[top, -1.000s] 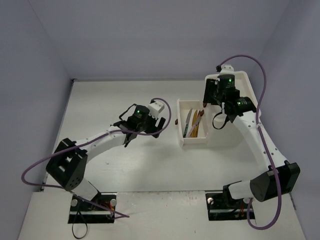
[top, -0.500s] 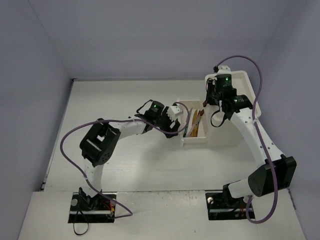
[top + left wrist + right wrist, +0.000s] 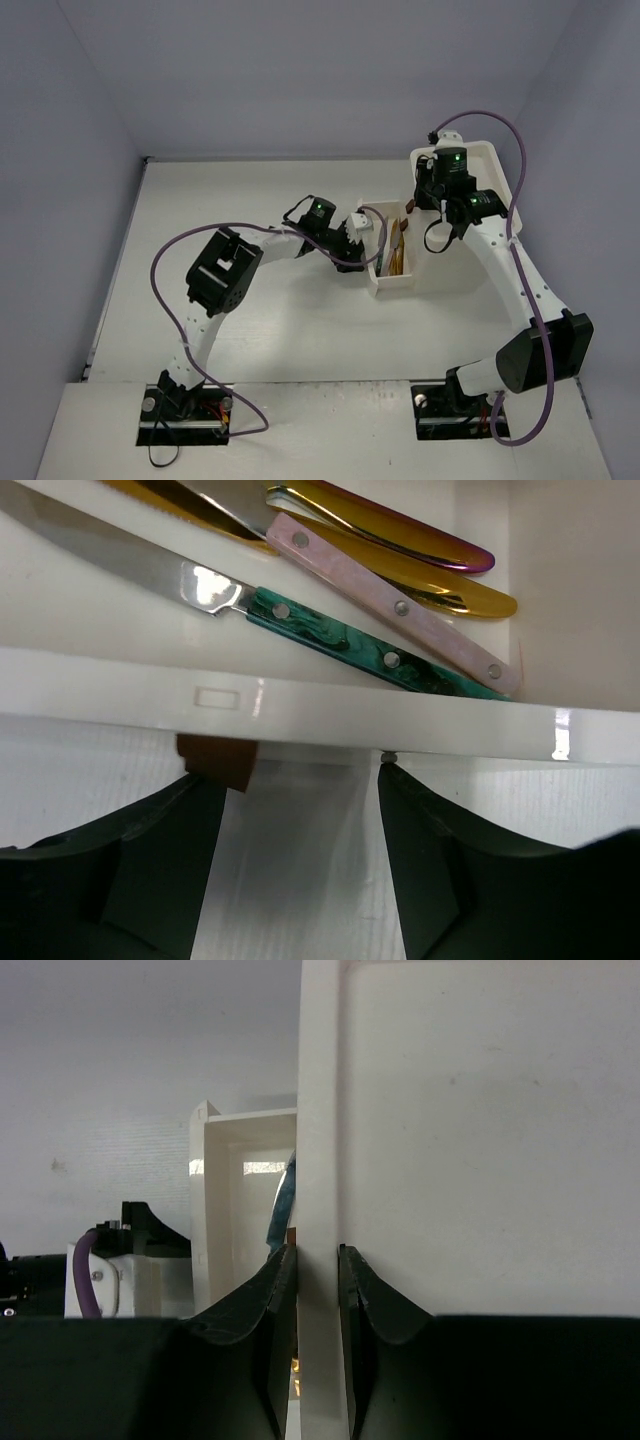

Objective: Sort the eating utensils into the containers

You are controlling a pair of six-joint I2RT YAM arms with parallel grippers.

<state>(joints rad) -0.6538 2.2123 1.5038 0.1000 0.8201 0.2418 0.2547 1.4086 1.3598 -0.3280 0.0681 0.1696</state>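
Left end effector point(image 3: 300, 776): partly closed, its two dark fingers still apart just below the drawer's front wall.
Drawer point(image 3: 420, 723): pulled out to the left of the drawer unit point(image 3: 482, 160), over the surface point(image 3: 240, 200). Its front wall ran across the left wrist view, straight ahead of the left end effector.
Handle point(image 3: 216, 762): brown, under the front wall, at the tip of the finger on that view's left. Whether they touched could not be told.
Utensils: inside the drawer, beyond the wall. A green-handled knife point(image 3: 370, 652) lay nearest it, a pink-handled knife point(image 3: 400, 610) just behind, then a gold piece point(image 3: 450, 592) and a gold-purple piece point(image 3: 400, 532).
Right end effector point(image 3: 316, 1255): clenched on a thin upright wall of the drawer unit, one finger on each side.
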